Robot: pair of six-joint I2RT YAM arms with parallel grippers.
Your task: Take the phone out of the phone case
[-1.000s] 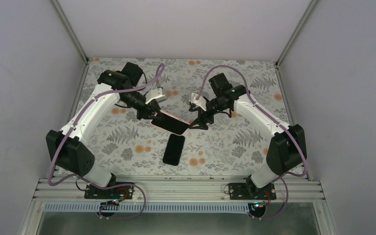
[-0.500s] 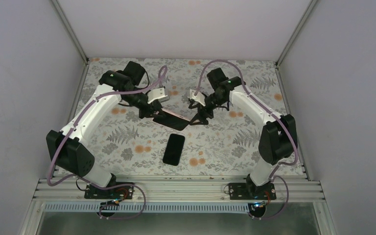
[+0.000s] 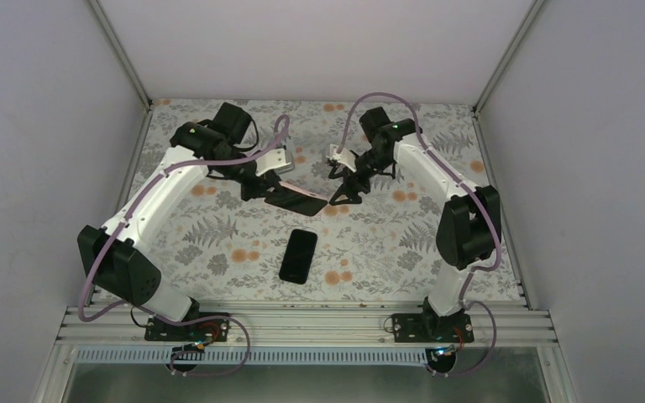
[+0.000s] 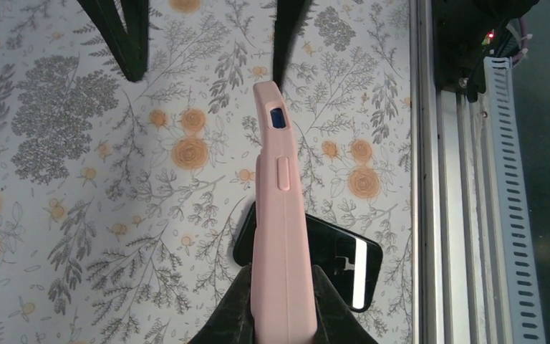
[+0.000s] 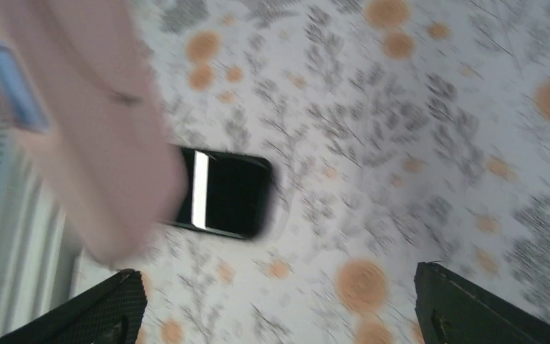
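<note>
The pink phone case (image 4: 281, 236) is held edge-up above the table, with my left gripper (image 4: 283, 274) shut on its near end. From above, the phone case (image 3: 298, 200) hangs mid-table at the tip of my left gripper (image 3: 262, 190). The black phone (image 3: 299, 256) lies flat on the floral cloth, apart from the case and nearer the arm bases; the phone (image 4: 340, 258) shows beneath the case. My right gripper (image 3: 344, 195) stands open just beyond the case's free end, holding nothing. In the blurred right wrist view the right gripper (image 5: 278, 271) is wide, with the case (image 5: 93, 143) and phone (image 5: 229, 193) ahead.
A floral cloth (image 3: 386, 243) covers the table. The aluminium rail (image 3: 302, 323) with both arm bases runs along the near edge, and the rail (image 4: 430, 179) shows right of the phone. White walls (image 3: 50, 126) enclose three sides.
My left gripper has carried the case a little farther back from the phone. The right gripper has kept close to the case's end, still open. The phone has not moved.
</note>
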